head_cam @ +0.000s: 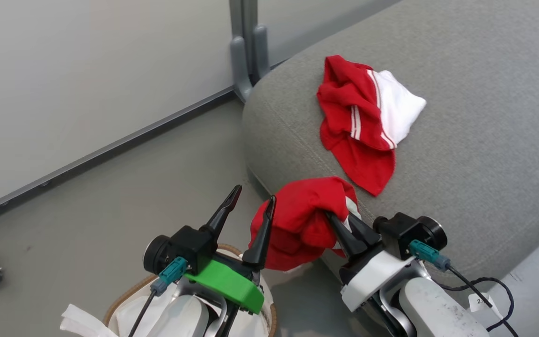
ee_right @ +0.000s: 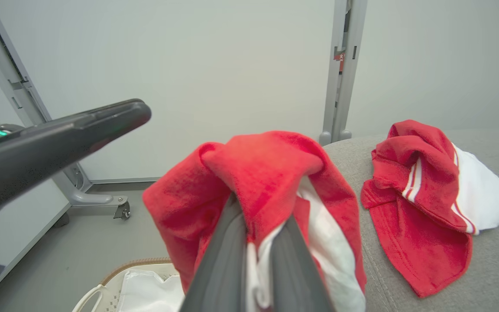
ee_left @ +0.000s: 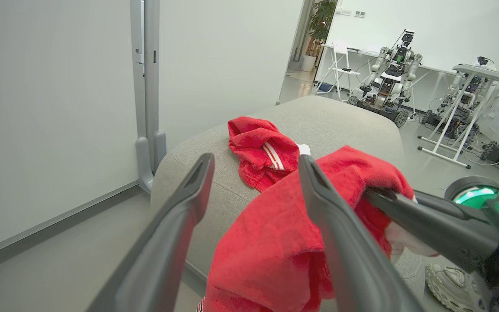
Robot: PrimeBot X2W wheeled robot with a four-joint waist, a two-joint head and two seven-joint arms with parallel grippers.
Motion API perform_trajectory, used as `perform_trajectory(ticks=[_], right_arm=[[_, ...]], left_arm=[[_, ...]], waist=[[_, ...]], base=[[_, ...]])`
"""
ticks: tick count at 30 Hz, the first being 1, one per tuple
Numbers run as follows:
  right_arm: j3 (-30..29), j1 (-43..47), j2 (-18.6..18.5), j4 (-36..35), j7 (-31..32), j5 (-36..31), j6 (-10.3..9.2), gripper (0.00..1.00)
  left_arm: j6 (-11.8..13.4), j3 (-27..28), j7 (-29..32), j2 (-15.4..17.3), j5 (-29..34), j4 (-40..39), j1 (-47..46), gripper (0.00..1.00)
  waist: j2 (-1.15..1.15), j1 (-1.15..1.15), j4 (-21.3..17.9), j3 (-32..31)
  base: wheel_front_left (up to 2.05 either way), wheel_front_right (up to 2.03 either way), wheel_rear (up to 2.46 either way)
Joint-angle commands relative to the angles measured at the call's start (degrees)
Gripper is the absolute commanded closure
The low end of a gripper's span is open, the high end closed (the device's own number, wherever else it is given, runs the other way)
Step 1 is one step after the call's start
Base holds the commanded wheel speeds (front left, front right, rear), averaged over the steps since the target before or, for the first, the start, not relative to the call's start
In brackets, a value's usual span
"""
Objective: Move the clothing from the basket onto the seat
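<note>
1. Garment (head_cam: 297,220), crumpled red-and-white, hangs pinched in the right claw (head_cam: 339,224) at the seat's (head_cam: 461,117) front edge.
2. Left claw (head_cam: 254,194) gapes empty over the basket (head_cam: 124,292).
3. Second garment (head_cam: 358,121), red-and-white, lies on the seat.

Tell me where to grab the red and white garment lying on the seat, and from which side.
Grip the bunched red ridge beside the white stripes on the garment, coming straight down from above. That fold stands proud of the seat, so the jaws can likely close around it; the flat lower corner lies flush.
</note>
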Motion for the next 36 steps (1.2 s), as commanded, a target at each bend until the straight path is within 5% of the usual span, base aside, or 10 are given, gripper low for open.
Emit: perform_trajectory(ticks=[1, 13, 20, 36], right_arm=[[-0.8, 0.5, -0.2, -0.6, -0.1, -0.4, -0.07, 1.0], [-7.8, -11.3, -4.5, -3.3, -0.1, -3.0, -0.08, 1.0], [-14.3, -22.6, -9.3, -2.5, -0.1, -5.4, -0.08, 1.0], [-29.5, -33.7, -10.8, 12.4, -0.1, -15.0, -0.08, 1.0]], left_arm=[[-0.2, -0.4, -0.2, 0.2, 0.0, 0.4, -1.4, 0.0], [-0.2, -0.3, -0.2, 0.3, 2.3, 3.2, -4.6, 0.0], [-0.2, -1.6, -0.2, 1.3, 3.6, 3.9, -7.8, 0.0], [-0.2, -5.6, -0.2, 2.0, 4.7, 2.0, -16.7, 0.0]], waist=[[0.0, 0.0, -6.2, 2.9], [0.0, 0.0, -6.6, 9.6], [0.0, 0.0, -3.3, 16.3], [0.0, 0.0, 6.2, 29.8]], base=[[0.0, 0.0, 0.0], [0.0, 0.0, 0.0], [0.0, 0.0, 0.0], [0.0, 0.0, 0.0]])
